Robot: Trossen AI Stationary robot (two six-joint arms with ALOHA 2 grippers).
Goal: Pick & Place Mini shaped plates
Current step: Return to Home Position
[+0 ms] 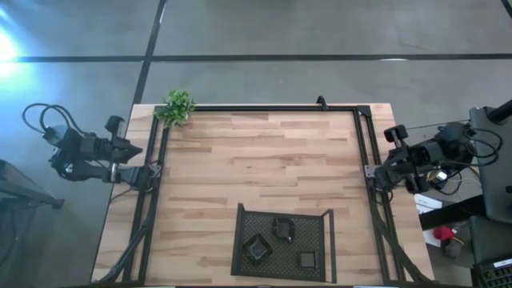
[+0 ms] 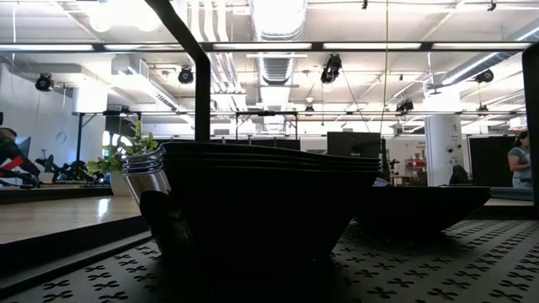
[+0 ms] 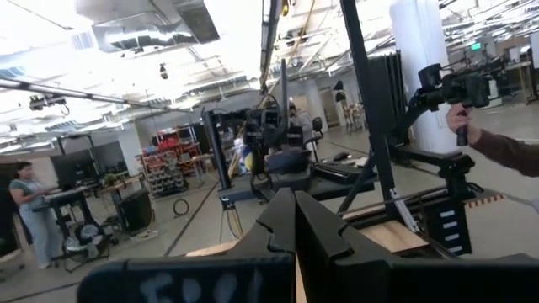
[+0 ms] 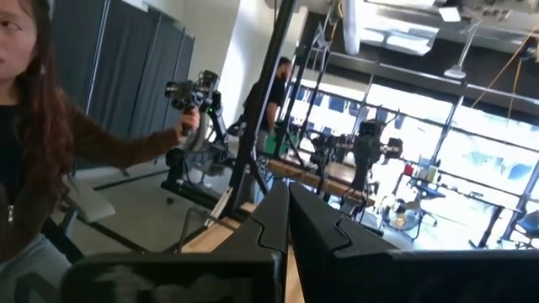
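Three mini black plates lie in the black mesh tray (image 1: 240, 240) at the table's near edge in the high view: one (image 1: 282, 229) toward its far side, one (image 1: 258, 250) on its left, one (image 1: 307, 258) near its right corner. The low view shows a dark stacked dish (image 2: 261, 194) close up and another (image 2: 421, 206) behind it, both resting on the tray's mesh floor. My left gripper (image 1: 144, 152) (image 3: 295, 220) waits shut at the table's left edge. My right gripper (image 1: 374, 173) (image 4: 288, 217) waits shut at the right edge. Neither is near the plates.
A small green plant (image 1: 178, 106) stands at the far left corner. A black frame (image 1: 264, 108) runs round the wooden table top. Bare wood lies between the arms and the tray. At the table's near side, a person holds the handle of an arm-mounted device in each hand (image 3: 461, 119).
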